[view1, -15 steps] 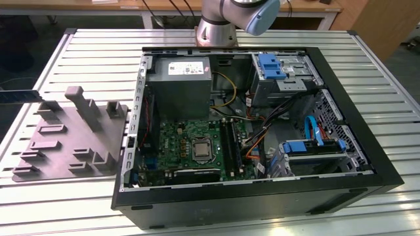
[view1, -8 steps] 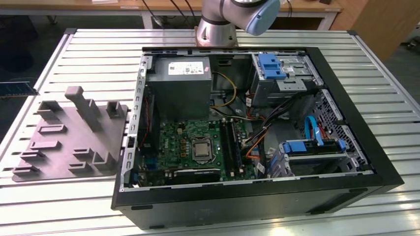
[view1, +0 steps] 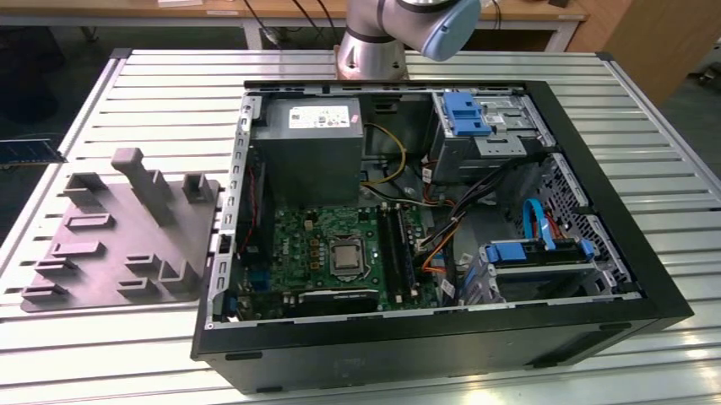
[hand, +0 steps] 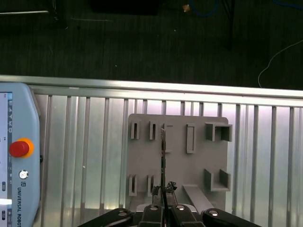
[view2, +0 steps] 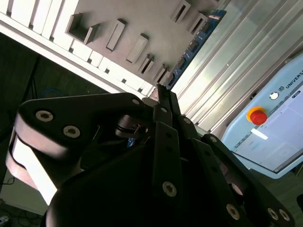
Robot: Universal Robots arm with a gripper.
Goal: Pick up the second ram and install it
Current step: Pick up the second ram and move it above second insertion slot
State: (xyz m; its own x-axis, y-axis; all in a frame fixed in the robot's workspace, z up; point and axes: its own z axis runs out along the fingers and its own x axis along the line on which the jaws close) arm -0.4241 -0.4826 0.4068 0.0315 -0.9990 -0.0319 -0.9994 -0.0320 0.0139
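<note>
The second ram [hand: 163, 156] is hard to read in the first wrist view. It stands edge-on to the camera, so it shows as a thin dark line reaching out from the gripper [hand: 163, 197], and its held end is hidden between the fingers. In the second wrist view the second ram [view2: 194, 46] shows more: a long, flat, narrow board with a bluish face and a row of small dark chips, running straight out from the gripper [view2: 162, 94], whose dark links cover the grasped end. The gripper is clenched on the stick. The stick hangs in the air over the grey tray [hand: 199, 165], apart from it, in line with the tray's middle. How high above the tray it hangs cannot be told.

The tray [view1: 113, 245], with its upright posts and low brackets, lies on the slatted metal worktop [view1: 147, 84]. A light-blue teach pendant [hand: 14, 123] shows near the tray, cut off by the frame in both wrist views. In the exterior view the open computer case [view1: 428, 346] stands just beside the tray, on the exterior view's right of it, and the arm [view1: 389, 34] is cut off soon above its base. The long memory slots [view1: 397, 240] inside the case are too dark to tell whether they are filled. At the exterior view's left edge, the cropped blue-green strip [view1: 25, 153] is the second ram.
</note>
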